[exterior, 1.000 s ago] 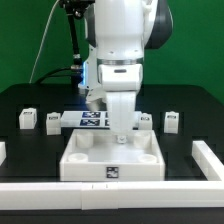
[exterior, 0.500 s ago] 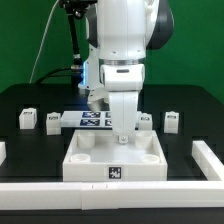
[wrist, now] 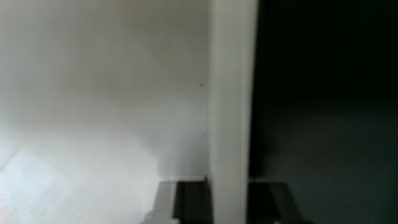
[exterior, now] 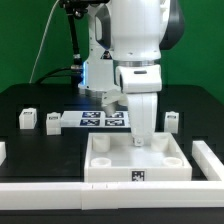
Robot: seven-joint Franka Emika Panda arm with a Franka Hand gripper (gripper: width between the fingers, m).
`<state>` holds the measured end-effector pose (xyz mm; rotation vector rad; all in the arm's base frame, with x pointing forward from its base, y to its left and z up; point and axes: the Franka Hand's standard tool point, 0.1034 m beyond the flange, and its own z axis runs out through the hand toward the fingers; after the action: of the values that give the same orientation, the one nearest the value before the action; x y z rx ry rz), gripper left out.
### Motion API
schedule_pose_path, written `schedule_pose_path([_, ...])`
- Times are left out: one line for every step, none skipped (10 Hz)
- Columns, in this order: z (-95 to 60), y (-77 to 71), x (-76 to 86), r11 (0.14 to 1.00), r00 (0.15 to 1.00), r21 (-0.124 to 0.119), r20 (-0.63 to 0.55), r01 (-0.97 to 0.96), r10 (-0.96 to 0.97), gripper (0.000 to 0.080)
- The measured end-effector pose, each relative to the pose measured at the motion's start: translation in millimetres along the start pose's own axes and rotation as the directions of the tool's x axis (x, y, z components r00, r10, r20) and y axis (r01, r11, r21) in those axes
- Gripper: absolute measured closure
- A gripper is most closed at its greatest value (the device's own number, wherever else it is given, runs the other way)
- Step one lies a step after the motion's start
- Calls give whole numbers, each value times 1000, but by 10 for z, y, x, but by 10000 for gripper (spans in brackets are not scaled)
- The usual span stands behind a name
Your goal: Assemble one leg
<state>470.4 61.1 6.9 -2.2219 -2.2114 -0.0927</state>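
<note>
White rim of the top (exterior: 105, 170) is being pinched by the nearly closed hand (exterior: 146, 139), apparently to position it for fitting; the nearest leg (exterior: 171, 121) is lying loose on the table (exterior: 30, 150), just behind.

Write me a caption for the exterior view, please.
Gripper down at the far rim of the square piece; three loose legs lie on the table beside the marker board.
</note>
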Motion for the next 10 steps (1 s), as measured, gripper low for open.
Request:
schedule_pose_path([6, 46, 78, 1000, 1000, 3, 1, -2, 2, 739])
schedule_pose_path([10, 87, 139, 1000, 1000, 0, 0, -16, 16, 739])
schedule_pose_path([12, 115, 188, 1000, 1000, 0, 0, -29, 29, 739])
schedule_pose_path([13, 132, 207, 999, 999, 0, 1, -36, 36, 739])
schedule_pose_path([13, 139, 210, 999, 999, 0, 0, -40, 40, 739])
schedule_pose_path([15, 136, 205, 999, 999, 0, 1, -40, 40, 653])
schedule_pose_path([15, 136, 202, 999, 999, 0, 1, -41, 41, 653])
schedule_pose_path([15, 136, 201, 999, 999, 0, 1, -41, 41, 477])
schedule_pose_path([15, 137, 200, 999, 999, 0, 1, -41, 41, 477])
schedule_pose_path([16, 137, 198, 999, 999, 0, 1, -41, 41, 279])
